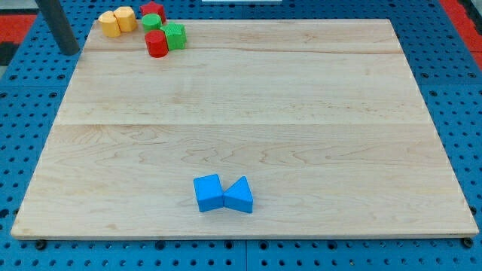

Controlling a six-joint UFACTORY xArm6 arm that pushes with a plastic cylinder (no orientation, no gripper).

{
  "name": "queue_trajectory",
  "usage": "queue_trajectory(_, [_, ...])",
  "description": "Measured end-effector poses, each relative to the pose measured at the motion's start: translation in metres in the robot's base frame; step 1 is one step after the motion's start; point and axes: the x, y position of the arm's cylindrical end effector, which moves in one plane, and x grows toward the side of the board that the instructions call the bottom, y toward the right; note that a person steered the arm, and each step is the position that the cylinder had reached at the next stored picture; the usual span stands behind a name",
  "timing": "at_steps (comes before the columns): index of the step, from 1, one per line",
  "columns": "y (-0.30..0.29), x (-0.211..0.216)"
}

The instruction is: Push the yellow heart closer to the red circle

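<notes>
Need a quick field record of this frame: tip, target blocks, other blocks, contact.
tip: my tip at the view's top left, off the board's left edge
yellow heart: top left, touching a second yellow block
red circle: right of the heart, apart from it
others: green blocks, blue pair
contact: tip touches no block

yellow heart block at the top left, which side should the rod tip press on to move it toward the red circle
There is no grip here, only a push. Press the view's left face of the yellow heart block, coming from the view's left and a little above, since the red circle block sits to its right and slightly lower. My tip is already left of it. The yellow hexagonal block touches its right side and may slide along.
</notes>
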Motion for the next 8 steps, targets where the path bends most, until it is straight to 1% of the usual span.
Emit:
queue_trajectory(2, [0.001,-0.073])
queue_trajectory(3, [0.003,-0.085])
queue_trajectory(4, [0.008,-0.085])
queue_trajectory(6, [0.07,-0.081])
queue_trajectory(7, [0.084,-0.06])
queue_trajectory(8, [0.092,-0.05])
